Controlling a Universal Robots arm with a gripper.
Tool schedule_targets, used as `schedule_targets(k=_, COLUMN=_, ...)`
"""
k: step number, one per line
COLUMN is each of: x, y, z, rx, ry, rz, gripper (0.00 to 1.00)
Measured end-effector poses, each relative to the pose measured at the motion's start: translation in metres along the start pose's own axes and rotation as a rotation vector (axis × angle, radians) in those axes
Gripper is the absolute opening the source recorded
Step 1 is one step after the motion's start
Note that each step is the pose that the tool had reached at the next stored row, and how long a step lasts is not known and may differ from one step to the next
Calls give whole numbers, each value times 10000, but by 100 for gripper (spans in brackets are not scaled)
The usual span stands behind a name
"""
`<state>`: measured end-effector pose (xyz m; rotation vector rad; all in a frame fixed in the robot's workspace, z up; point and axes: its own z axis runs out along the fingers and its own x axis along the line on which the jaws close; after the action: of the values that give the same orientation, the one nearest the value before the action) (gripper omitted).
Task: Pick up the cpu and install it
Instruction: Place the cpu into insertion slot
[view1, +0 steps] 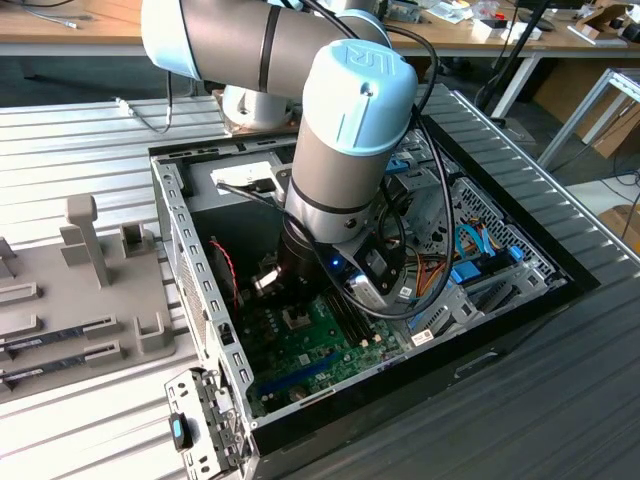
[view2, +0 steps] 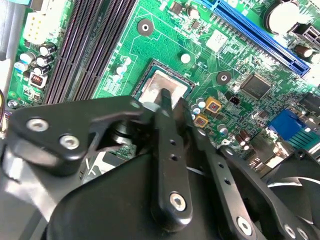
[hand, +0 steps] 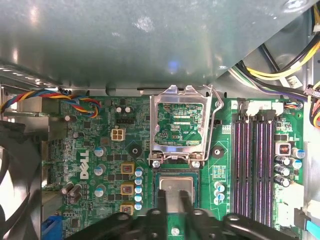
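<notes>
The cpu (hand: 176, 186) is a small square chip with a silvery top. It lies flat in its socket on the green motherboard (hand: 100, 150), also seen as the cpu (view2: 162, 82) in the second wrist view. The socket's metal load plate (hand: 179, 125) stands raised behind it. My gripper (hand: 173, 194) hovers right over the chip inside the computer case (view1: 165, 200). Its two thin black fingers (hand: 161, 200) are a narrow gap apart with nothing between them. In the second wrist view the fingertips (view2: 165, 96) reach just over the chip's near edge.
Purple-black memory slots (hand: 252, 165) run beside the socket. A grey metal box (hand: 125, 40) looms behind it, with coloured cables (hand: 280, 70) to one side and a black fan (hand: 15, 175) to the other. A grey fixture tray (view1: 60, 290) sits at the exterior view's left.
</notes>
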<state>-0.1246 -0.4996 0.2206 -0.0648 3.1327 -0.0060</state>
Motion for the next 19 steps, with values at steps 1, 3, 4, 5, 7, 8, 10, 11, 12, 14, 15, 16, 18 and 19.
schedule_targets(k=1, x=0, y=0, z=0, rx=0, ry=0, rz=0, gripper=19)
schedule_targets(k=3, x=-4, y=-3, z=-1, rx=1, ry=1, rz=-1, gripper=13)
schedule_targets(k=4, x=-27, y=-7, z=0, rx=-2, ry=7, rz=-1, gripper=11)
schedule_targets(k=5, x=-49, y=-10, z=0, rx=-1, ry=16, rz=0, gripper=11)
schedule_targets(k=7, x=-127, y=-15, z=1, rx=-6, ry=37, rz=0, gripper=11)
schedule_targets(k=8, x=-158, y=-16, z=1, rx=-8, ry=44, rz=0, gripper=11)
schedule_targets(k=10, x=-226, y=-19, z=-4, rx=-16, ry=60, rz=-1, gripper=11)
schedule_targets(k=11, x=-272, y=-21, z=-15, rx=-30, ry=71, rz=0, gripper=11)
schedule_targets(k=12, x=-299, y=-22, z=-34, rx=-48, ry=76, rz=0, gripper=11)
schedule_targets(k=14, x=-331, y=-23, z=-63, rx=-75, ry=81, rz=1, gripper=11)
schedule_targets(k=15, x=-354, y=-24, z=-84, rx=-96, ry=85, rz=0, gripper=11)
schedule_targets(k=16, x=-375, y=-25, z=-105, rx=-113, ry=89, rz=0, gripper=11)
schedule_targets(k=18, x=-394, y=-25, z=-139, rx=-161, ry=90, rz=0, gripper=11)
schedule_targets(k=19, x=-397, y=-24, z=-152, rx=-180, ry=89, rz=1, gripper=11)
